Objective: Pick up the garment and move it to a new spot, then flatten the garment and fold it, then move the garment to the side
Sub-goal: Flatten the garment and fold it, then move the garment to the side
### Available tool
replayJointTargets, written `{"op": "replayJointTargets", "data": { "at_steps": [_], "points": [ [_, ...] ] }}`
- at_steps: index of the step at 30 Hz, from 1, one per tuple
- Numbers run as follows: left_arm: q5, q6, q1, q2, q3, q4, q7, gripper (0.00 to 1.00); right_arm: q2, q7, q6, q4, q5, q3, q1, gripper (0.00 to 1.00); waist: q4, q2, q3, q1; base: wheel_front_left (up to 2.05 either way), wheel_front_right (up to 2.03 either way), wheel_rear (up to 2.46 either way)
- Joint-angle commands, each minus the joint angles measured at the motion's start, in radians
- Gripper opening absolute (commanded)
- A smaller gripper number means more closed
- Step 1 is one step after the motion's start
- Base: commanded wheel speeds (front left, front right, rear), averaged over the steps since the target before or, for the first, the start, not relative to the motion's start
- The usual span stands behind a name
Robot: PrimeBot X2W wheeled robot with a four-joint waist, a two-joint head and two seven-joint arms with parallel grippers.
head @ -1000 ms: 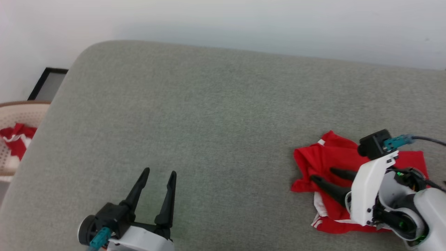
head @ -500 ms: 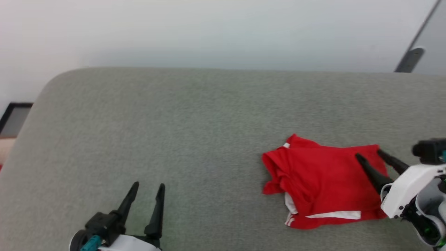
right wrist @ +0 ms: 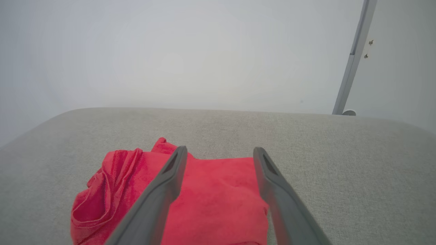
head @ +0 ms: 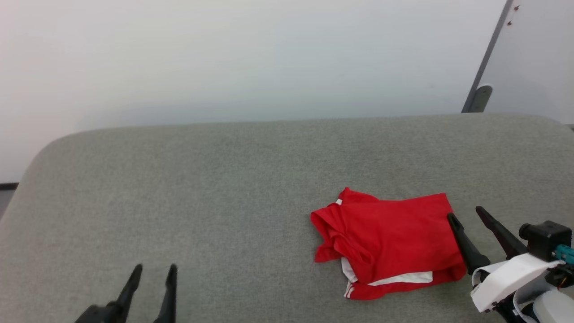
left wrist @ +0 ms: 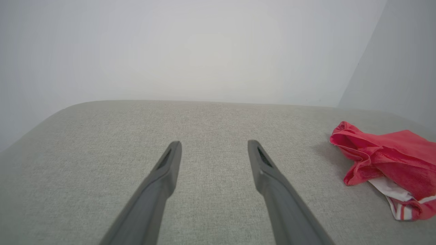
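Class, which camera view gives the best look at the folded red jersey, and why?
The head view: the whole jersey lies in frame, white trim included. The left wrist view cuts the jersey off at the right edge; the right wrist view loses its near part below the frame.

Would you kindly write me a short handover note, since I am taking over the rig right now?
Left gripper: open, empty, over bare cushion, apart from the garment.
Right gripper: open, empty, at the garment's right edge.
Garment: folded red bundle on the cushion's right part, left edge bunched.
Done: folding, apparently also the move aside.
Left: likely just pulling both grippers back.
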Motion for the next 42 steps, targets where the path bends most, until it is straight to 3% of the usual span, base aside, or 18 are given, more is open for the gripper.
{"op": "replayJointTargets", "data": {
  "at_steps": [1, 11, 23, 42],
  "points": [
    [0.001, -0.002, 0.016, 0.001, 0.006, -0.007, 0.000, 1.00, 0.007, -0.005, -0.001, -0.011, -0.006, -0.012, 0.017, 1.00, -0.016, -0.0001, -0.018, 0.0000, 0.00, 0.00, 0.00],
    [0.037, -0.002, 0.133, -0.005, 0.041, -0.100, -0.001, 1.00, 0.040, -0.005, -0.001, -0.195, -0.083, -0.206, 0.208, 1.00, 0.015, -0.0001, -0.051, 0.0000, 0.00, 0.00, 0.00],
    [0.046, -0.002, 0.250, -0.034, 0.069, -0.197, 0.000, 1.00, 0.101, 0.034, -0.001, -0.387, -0.132, -0.363, 0.414, 1.00, 0.036, -0.0001, -0.066, 0.0000, 0.00, 0.00, 0.00],
    [0.029, -0.002, 0.249, -0.048, 0.063, -0.222, 0.000, 1.00, 0.143, 0.100, -0.001, -0.472, -0.135, -0.395, 0.431, 1.00, 0.038, -0.0001, -0.051, 0.0000, 0.00, 0.00, 0.00]
  ]
}}
